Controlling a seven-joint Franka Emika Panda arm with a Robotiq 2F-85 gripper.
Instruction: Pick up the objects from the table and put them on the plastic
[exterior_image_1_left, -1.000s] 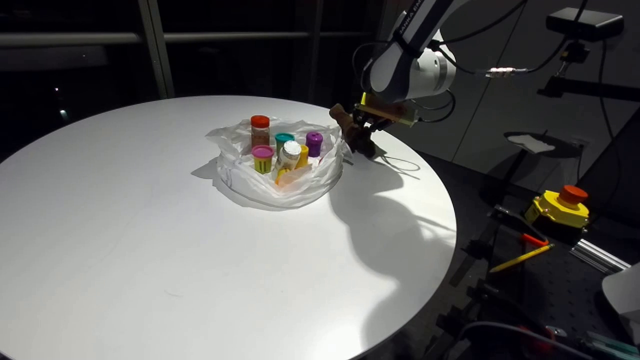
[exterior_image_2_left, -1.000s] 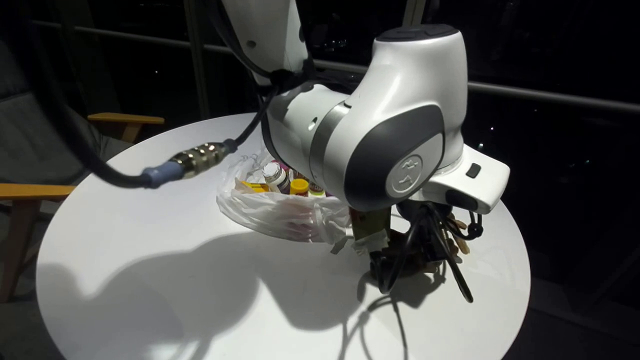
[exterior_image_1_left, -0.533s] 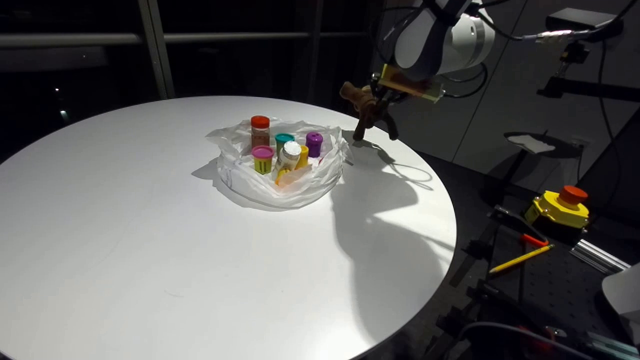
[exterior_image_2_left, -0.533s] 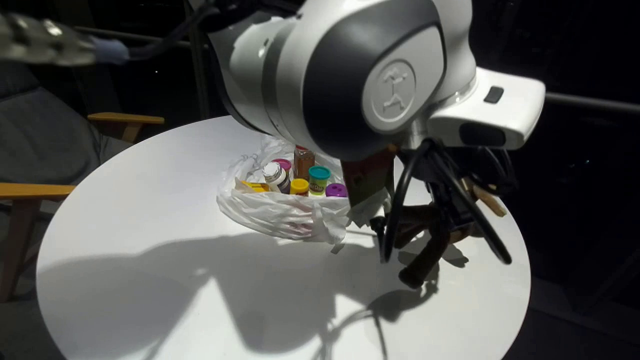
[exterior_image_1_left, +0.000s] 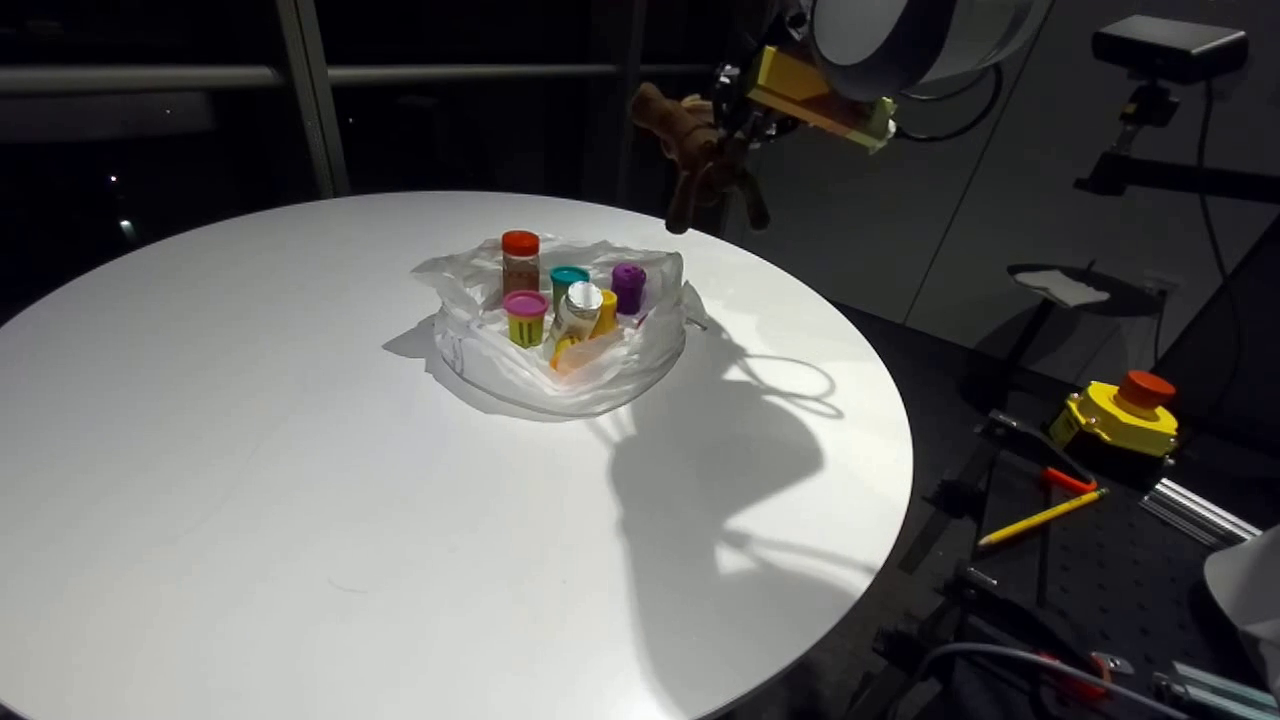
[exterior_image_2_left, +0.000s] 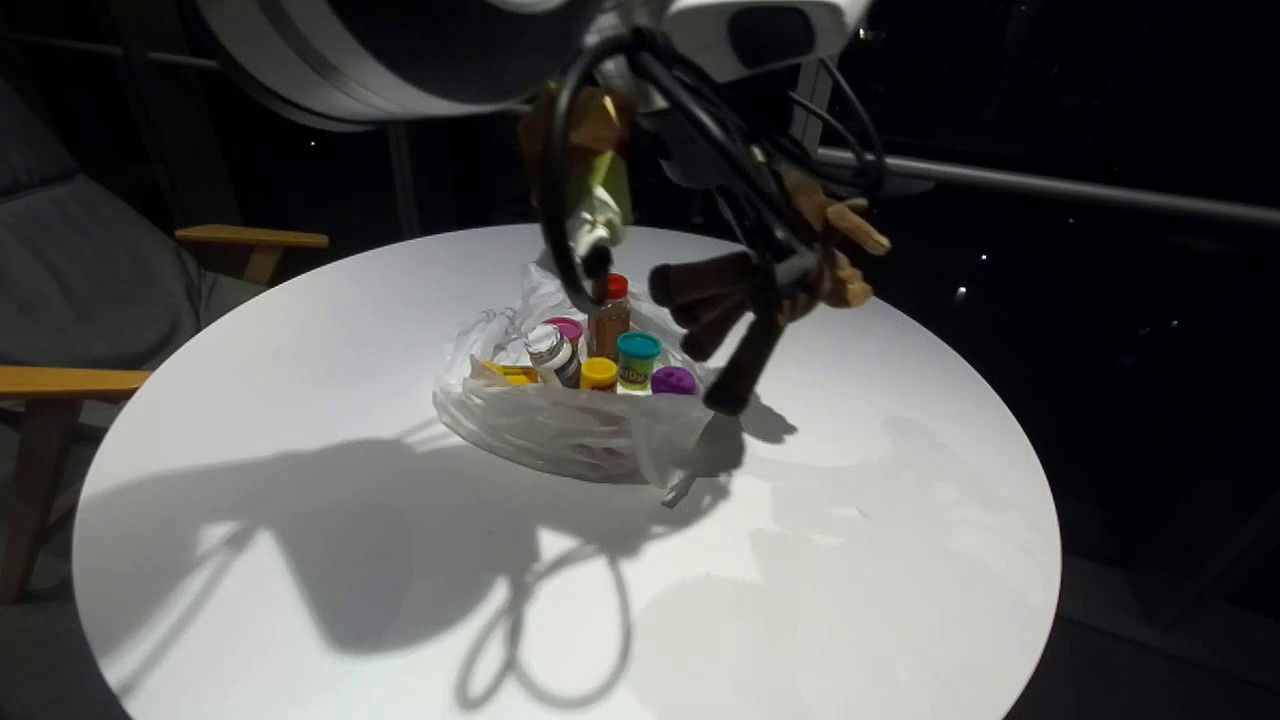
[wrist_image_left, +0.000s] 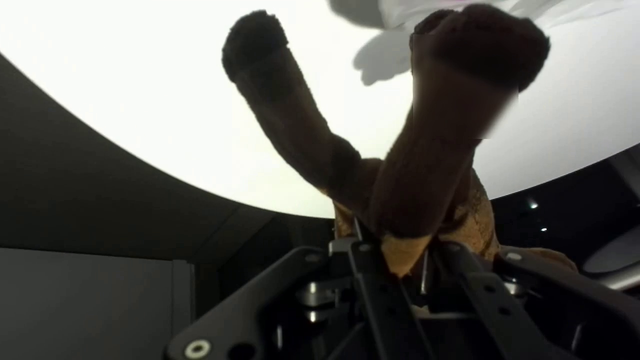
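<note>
Up off the table (exterior_image_1_left: 300, 520), the brown toy (exterior_image_1_left: 692, 150) is hanging higher than a second ago and coming nearer the bag (exterior_image_1_left: 530, 385), while everything inside the bag is staying put. I'm gripping the toy: in the wrist view my gripper (wrist_image_left: 397, 240) is pinching its body, and the dark legs (wrist_image_left: 295, 120) are sticking out ahead, over the table. Red jar (exterior_image_1_left: 521, 265), pink tub (exterior_image_1_left: 526, 320), teal tub (exterior_image_2_left: 637, 368), yellow tub (exterior_image_2_left: 599, 372) and purple jar (exterior_image_1_left: 628, 290) are sitting in the bag, with the white-capped bottle (exterior_image_2_left: 556, 360) leaning among them. So I'm judging myself to be in the carrying step, placing not yet begun. In an exterior view the legs are overlapping the bag's edge, but in the wrist view only a corner of the bag is showing past them, so I'm reckoning most of the toy is hanging beside its mouth. Next I'm likely needing to bring it across, keeping the legs clear of that soft edge, then lowering it gently onto the tubs, since little bare plastic is showing between them, and only then letting go.
</note>
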